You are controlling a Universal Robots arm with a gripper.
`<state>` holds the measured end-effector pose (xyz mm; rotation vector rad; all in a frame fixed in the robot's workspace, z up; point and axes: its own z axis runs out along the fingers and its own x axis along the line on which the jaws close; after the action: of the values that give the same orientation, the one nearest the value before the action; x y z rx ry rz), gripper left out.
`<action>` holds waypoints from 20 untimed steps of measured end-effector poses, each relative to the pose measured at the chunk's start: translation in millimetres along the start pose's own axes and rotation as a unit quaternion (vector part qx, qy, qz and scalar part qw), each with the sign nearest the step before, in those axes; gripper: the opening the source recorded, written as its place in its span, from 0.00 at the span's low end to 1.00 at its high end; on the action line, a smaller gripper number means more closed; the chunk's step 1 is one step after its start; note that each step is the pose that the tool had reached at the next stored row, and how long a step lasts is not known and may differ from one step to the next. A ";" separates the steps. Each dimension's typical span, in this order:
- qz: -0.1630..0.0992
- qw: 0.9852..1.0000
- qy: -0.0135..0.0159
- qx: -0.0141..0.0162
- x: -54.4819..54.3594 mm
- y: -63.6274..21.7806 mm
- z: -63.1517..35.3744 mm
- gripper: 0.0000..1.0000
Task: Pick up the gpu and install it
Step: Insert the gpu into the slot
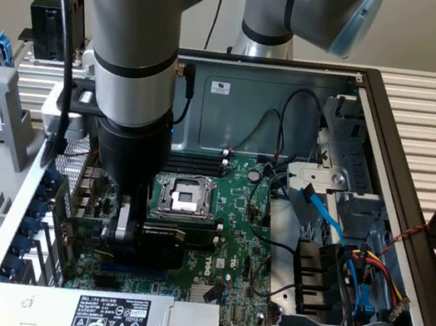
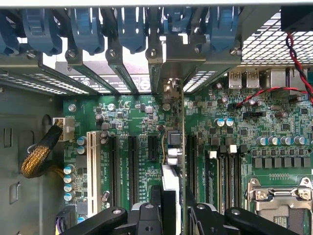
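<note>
1. The gpu [image 2: 173,147] is clamped in the claw [image 2: 172,201]. It is seen edge-on as a thin upright card running straight out from between the two black fingers [image 2: 146,215].
2. The claw is closed on the card's near end, with one finger on each face of the card.
3. The arm [image 1: 129,46] drops from above with its wrist close to vertical. It points straight down into the open computer case [image 1: 388,159], and the claw sits low over the green motherboard [image 2: 132,122].
4. At the card's far end from the claw, its metal bracket [image 2: 171,90] stands against the case's rear wall. It is in line with one opening beneath the row of blue clips [image 2: 129,24].
5. Black expansion slots [image 2: 152,147] run parallel to the card on both sides of the claw. The card stands between them, probably over a slot of its own, but I cannot tell whether its lower edge is seated.
6. The CPU socket [image 1: 182,197] lies just beside the claw, on the exterior view's right.
</note>
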<state>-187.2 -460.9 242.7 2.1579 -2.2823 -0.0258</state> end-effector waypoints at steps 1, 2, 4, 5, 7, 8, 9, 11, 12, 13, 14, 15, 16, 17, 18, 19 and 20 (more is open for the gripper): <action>0.000 1.000 0.000 0.000 0.0 0.0 0.0 0.28; 0.000 1.000 0.000 0.000 0.0 -0.1 0.0 0.28; 0.000 1.000 0.001 0.000 0.0 -0.1 0.0 0.28; 0.000 1.000 0.001 0.000 0.0 -0.2 0.1 0.28; 0.000 1.000 0.001 0.000 0.0 -0.1 0.1 0.28; 0.000 1.000 0.001 0.000 0.0 -0.1 0.2 0.28; 0.000 1.000 0.001 0.000 0.0 -0.1 0.3 0.28; 0.001 1.000 0.001 0.000 0.0 -0.1 0.6 0.28; 0.001 1.000 0.001 0.000 0.0 -0.1 0.7 0.28; 0.001 1.000 0.001 0.000 0.0 -0.1 0.8 0.28; 0.002 1.000 0.001 0.000 0.0 0.0 0.9 0.28; 0.002 1.000 0.001 0.000 0.0 0.0 0.9 0.28; 0.002 1.000 0.001 0.000 0.0 0.0 1.0 0.28; 0.002 1.000 0.001 0.000 0.0 0.1 1.0 0.28; 0.002 1.000 0.001 0.000 0.0 0.3 1.1 0.28; 0.002 1.000 0.001 0.000 0.0 0.4 1.2 0.28; 0.002 1.000 0.001 0.000 0.0 0.4 1.2 0.28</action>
<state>-187.6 -460.8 241.4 2.1532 -2.2852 -0.0222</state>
